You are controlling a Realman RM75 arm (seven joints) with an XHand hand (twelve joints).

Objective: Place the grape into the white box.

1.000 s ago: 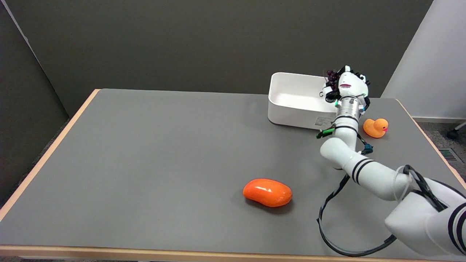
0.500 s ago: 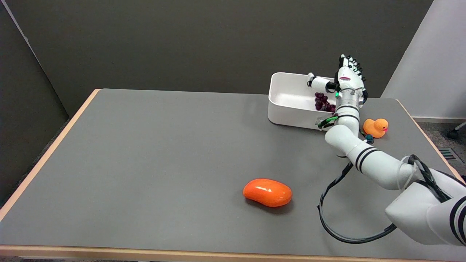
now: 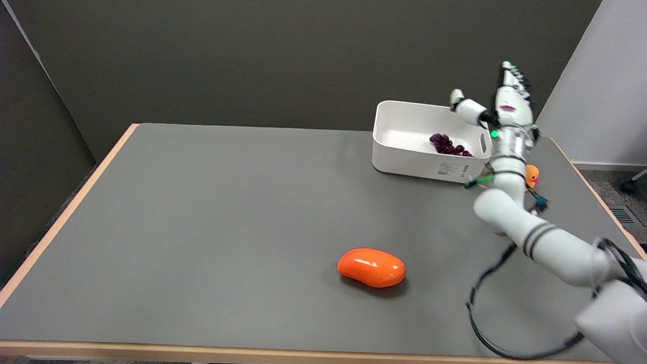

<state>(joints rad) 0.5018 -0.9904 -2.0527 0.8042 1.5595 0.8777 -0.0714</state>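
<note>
1. Head view: grapes [image 3: 448,145] lying inside the white box [image 3: 404,154], toward its right end, clear of any grip. Right hand [image 3: 498,106] raised above the box's right rim, fingers spread and upright, holding nothing.
2. Same view: orange duck [image 3: 531,175] mostly hidden behind the forearm, just right of the box; orange fruit-shaped toy [image 3: 371,267] well apart on the grey table [image 3: 202,212].
3. Step in hand: drop apparently done, task all but finished. Possibly some blur on the arm, so exact finger pose uncertain.
4. Next move: pulling the arm back clear of the box without clipping rim or duck.
</note>
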